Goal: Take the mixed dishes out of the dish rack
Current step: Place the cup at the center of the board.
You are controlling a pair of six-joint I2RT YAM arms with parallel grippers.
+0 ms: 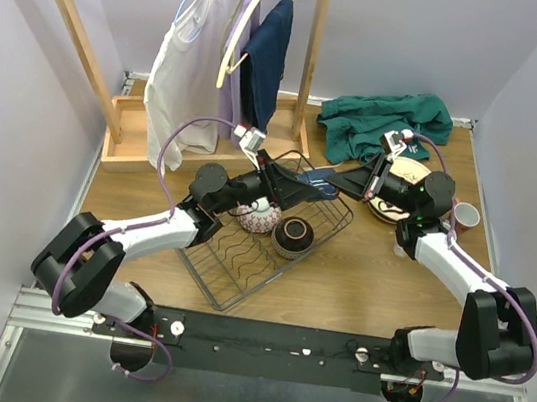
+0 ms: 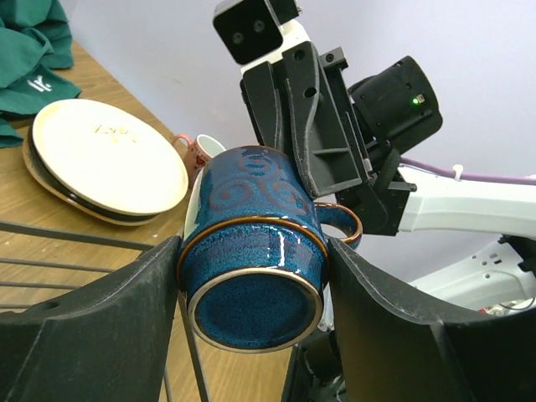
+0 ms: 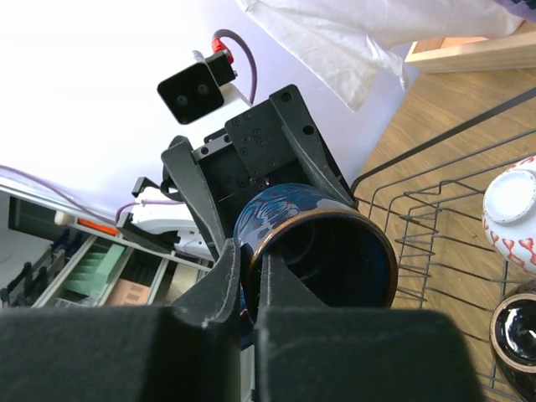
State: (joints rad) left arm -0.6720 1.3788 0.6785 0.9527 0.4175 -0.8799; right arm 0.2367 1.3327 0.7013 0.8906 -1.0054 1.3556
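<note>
Over the thin black wire dish rack [image 1: 228, 266], left end effector [image 2: 251, 293] clamps the round body of a glossy, speckled blue mug [image 2: 251, 260]; right end effector [image 3: 249, 280] pinches its rim; handle [image 2: 345, 219] half hidden.

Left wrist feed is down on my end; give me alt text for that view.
A dark blue glazed mug, base toward the camera, sits clamped between the fingers of the left tool while the right tool grips its far rim. Behind on the table: stacked cream plates, a small cup and green cloth.

Bright even light; soft shadows; near foreground blurred.
</note>
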